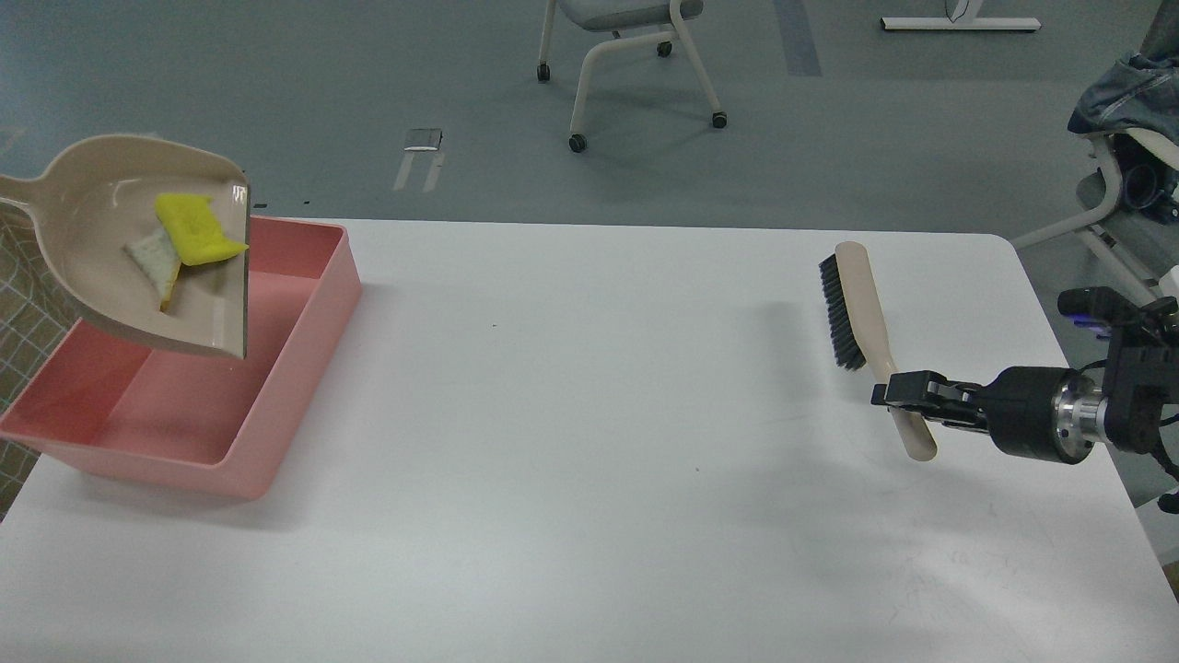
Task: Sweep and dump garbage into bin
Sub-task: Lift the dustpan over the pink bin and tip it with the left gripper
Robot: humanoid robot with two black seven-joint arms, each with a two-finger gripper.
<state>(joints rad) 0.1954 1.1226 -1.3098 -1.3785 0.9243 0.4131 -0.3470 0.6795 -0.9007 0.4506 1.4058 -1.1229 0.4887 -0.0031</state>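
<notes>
So the step here looks like the dump itself: the dustpan (120,249) is up in the air over the pink bin (276,405), lip pointing down and right over the bin's open middle, and both bits of garbage are sitting in it near the lip. To do it well I'd say tip the pan steeper and keep the lip inside the bin's walls so nothing skips out onto the table (589,460). The left gripper isn't in the shot, the handle just runs off the left edge, so can't tell its grip. The right gripper (898,394) is clamped around the handle of the brush (861,318), parked well off to the right with bristles facing left. Best to keep it there. The garbage: a bright yellow sponge scrap (195,228) lying partly over a thin whitish strip (155,256), touching each other, both light, so they'd probably slide easy.
</notes>
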